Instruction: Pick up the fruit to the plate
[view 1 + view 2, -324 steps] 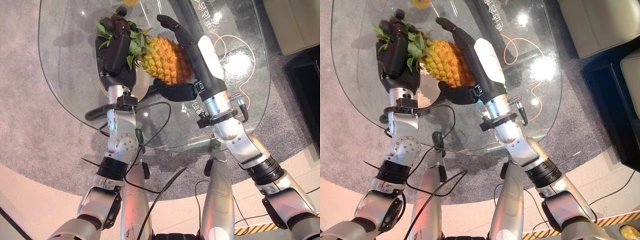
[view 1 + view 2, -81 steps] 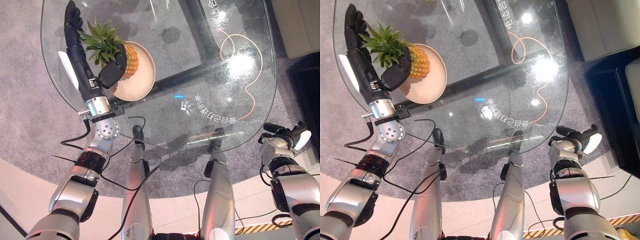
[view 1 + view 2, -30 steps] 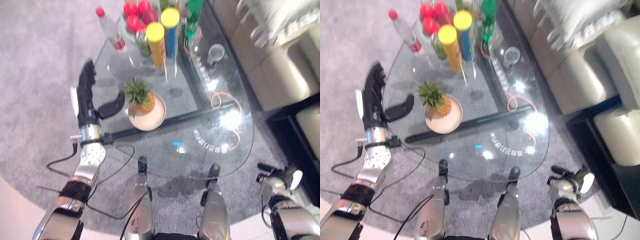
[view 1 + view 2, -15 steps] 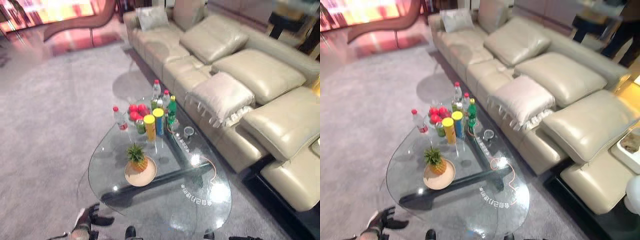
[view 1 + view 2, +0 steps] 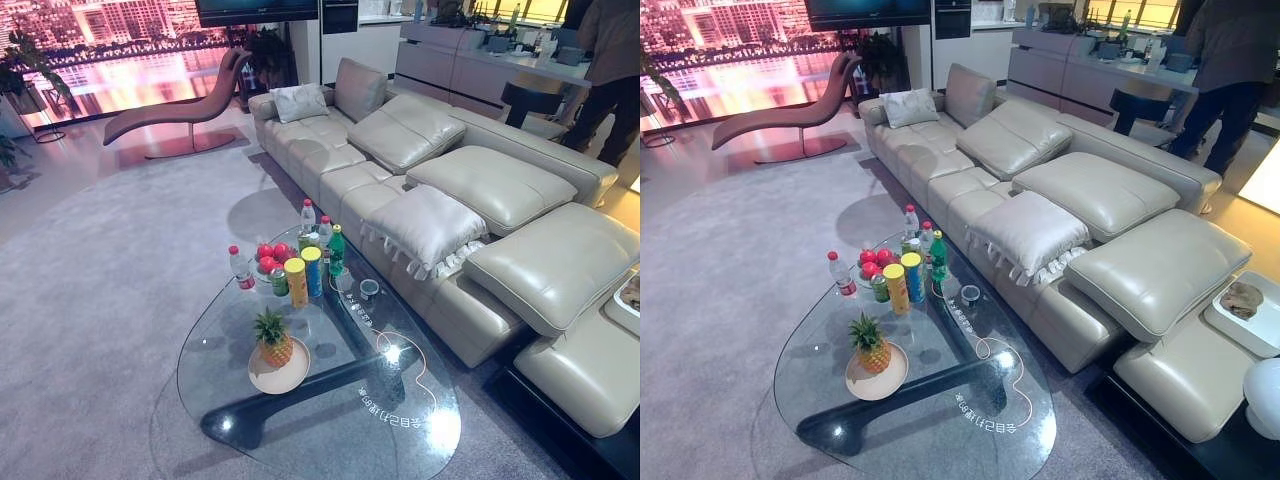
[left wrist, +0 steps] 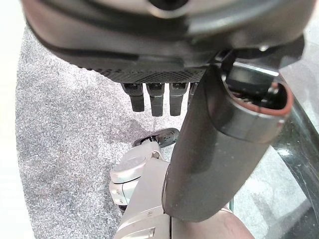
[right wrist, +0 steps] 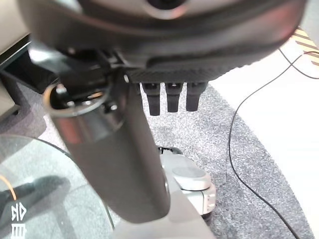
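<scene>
You see one pineapple [image 5: 274,342], green-crowned, upright on one beige plate [image 5: 279,372], glass table [image 5: 320,440], two yellow-lidded cans [image 5: 296,282], left hand [image 6: 157,99] and right hand [image 7: 169,97] fingers straight, relaxed, empty.

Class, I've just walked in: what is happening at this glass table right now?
The pineapple stands upright on the plate on the glass table, so the fruit is in place. Nothing is holding it. The left hand and right hand hang above the carpet, fingers straight, holding nothing.
</scene>
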Controlling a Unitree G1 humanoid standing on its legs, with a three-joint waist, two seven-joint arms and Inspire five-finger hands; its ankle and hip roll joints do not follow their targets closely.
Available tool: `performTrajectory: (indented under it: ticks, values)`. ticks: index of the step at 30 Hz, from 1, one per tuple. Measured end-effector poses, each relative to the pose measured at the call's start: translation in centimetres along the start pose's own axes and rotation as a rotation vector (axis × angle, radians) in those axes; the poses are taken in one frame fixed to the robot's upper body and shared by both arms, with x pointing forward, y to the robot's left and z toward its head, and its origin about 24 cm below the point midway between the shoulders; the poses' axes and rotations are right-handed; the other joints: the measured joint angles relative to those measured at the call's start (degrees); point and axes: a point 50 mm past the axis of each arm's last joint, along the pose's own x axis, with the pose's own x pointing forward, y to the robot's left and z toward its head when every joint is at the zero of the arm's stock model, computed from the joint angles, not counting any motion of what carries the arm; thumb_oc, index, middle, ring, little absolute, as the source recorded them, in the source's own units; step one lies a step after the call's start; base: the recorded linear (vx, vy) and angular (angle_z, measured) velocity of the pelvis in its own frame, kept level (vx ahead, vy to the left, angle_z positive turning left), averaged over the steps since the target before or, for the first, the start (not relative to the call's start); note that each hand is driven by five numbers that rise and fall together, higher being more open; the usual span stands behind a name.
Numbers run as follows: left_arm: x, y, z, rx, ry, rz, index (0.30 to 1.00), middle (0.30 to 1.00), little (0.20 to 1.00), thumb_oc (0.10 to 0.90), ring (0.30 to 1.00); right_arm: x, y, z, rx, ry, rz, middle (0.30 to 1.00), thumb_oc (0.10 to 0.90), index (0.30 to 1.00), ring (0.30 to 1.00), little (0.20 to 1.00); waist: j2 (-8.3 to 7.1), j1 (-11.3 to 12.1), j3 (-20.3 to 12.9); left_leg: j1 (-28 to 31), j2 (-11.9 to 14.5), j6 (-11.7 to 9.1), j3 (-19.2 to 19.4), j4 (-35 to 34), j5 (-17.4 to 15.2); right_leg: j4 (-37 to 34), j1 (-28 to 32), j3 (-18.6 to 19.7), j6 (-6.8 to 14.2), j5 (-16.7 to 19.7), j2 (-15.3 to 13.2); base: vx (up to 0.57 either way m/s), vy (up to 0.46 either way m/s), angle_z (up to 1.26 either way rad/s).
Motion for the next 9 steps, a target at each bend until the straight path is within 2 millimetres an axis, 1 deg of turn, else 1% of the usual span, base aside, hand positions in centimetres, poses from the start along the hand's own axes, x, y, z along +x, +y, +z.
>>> performTrajectory:
  ticks: [9]
  values:
    - [0.0, 0.01, 0.01, 0.006, 0.0, 0.0, 0.9, 0.9, 0.9, 0.8, 0.9, -0.01, 0.08, 0.11, -0.023, -0.003, 0.009, 0.9, 0.8, 0.9, 0.9, 0.9, -0.03, 0.1, -0.4, 0.3, 0.0, -0.1, 0.0, 0.0, -0.1, 0.0, 0.0, -0.1, -0.1, 0.0, 0.0, 0.0, 0.0, 0.0]
